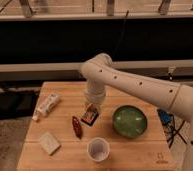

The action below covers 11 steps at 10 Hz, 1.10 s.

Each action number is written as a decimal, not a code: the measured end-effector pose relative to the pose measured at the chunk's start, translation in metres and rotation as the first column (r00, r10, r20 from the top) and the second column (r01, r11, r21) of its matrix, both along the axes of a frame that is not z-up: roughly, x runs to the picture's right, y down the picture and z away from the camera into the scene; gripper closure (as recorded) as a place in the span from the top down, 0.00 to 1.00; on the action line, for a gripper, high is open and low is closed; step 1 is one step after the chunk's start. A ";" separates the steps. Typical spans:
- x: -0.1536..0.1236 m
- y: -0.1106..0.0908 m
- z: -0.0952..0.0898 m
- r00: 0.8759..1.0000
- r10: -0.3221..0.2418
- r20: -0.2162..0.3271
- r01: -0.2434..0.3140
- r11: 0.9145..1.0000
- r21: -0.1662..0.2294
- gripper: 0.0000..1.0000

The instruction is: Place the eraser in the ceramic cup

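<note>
My gripper (91,111) hangs from the white arm over the middle of the wooden table (155,150). It is shut on the eraser (90,116), a small dark reddish-brown and black block, held tilted well above the table. The ceramic cup (97,149), small, white and round, stands upright near the table's front edge. It lies below and slightly right of the eraser, about a hand's width away.
A wide green bowl (130,121) sits right of the gripper. A slim dark reddish-brown object (77,127) lies just left of the eraser. A pale beige block (49,142) lies at the front left. A white tube (46,106) lies at the left edge.
</note>
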State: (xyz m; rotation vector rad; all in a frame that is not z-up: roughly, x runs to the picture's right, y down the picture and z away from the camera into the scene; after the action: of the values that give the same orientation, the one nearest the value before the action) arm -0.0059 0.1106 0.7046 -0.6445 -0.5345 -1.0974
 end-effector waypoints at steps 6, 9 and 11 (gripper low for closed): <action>0.012 0.021 -0.031 0.997 -0.072 0.014 0.072 0.997 -0.030 0.00; 0.025 0.036 -0.039 0.997 -0.069 0.017 0.070 0.997 -0.028 0.00; 0.030 0.051 -0.050 0.997 -0.070 0.018 0.070 0.997 -0.016 0.00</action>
State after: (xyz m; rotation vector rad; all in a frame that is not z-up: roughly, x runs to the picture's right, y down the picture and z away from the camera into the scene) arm 0.0243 0.1616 0.6544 -0.6732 -0.5402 -1.1665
